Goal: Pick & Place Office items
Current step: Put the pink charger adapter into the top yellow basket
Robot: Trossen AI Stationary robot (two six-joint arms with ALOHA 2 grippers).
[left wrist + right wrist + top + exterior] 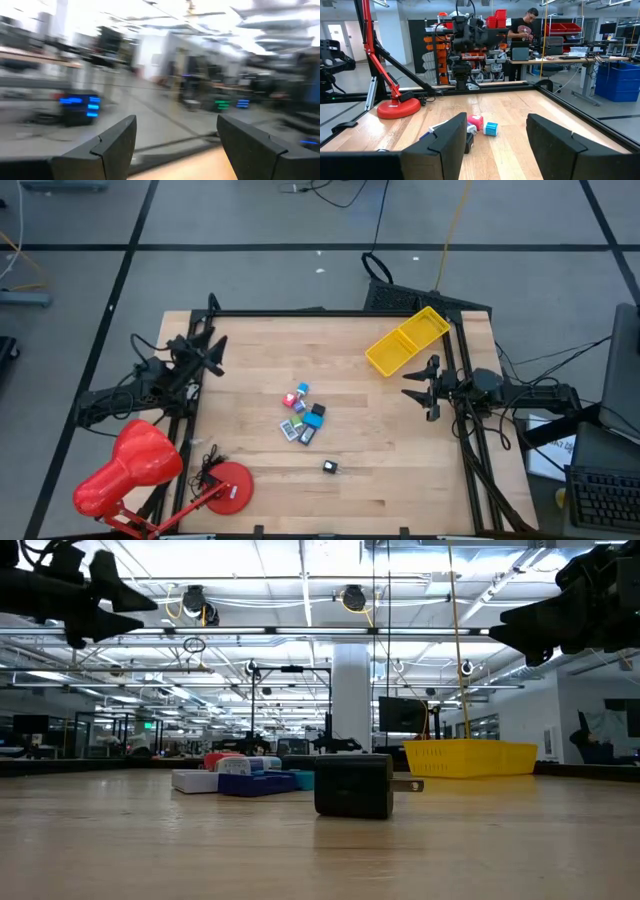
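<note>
- My left jaws (pixel 212 352) are hanging open and empty above the worktop's (pixel 400 470) left edge, gripping nothing.
- The red desk lamp (pixel 135 470) is standing at the near left corner.
- The office items (pixel 303 416) are lying clustered mid-worktop, with one black piece (pixel 330 467) sitting apart, nearer the front.
- The yellow tray (pixel 407 340) is resting at the far right.
- My right jaws (pixel 425 388) are hovering parted and empty just beside that tray, well apart from the cluster.
</note>
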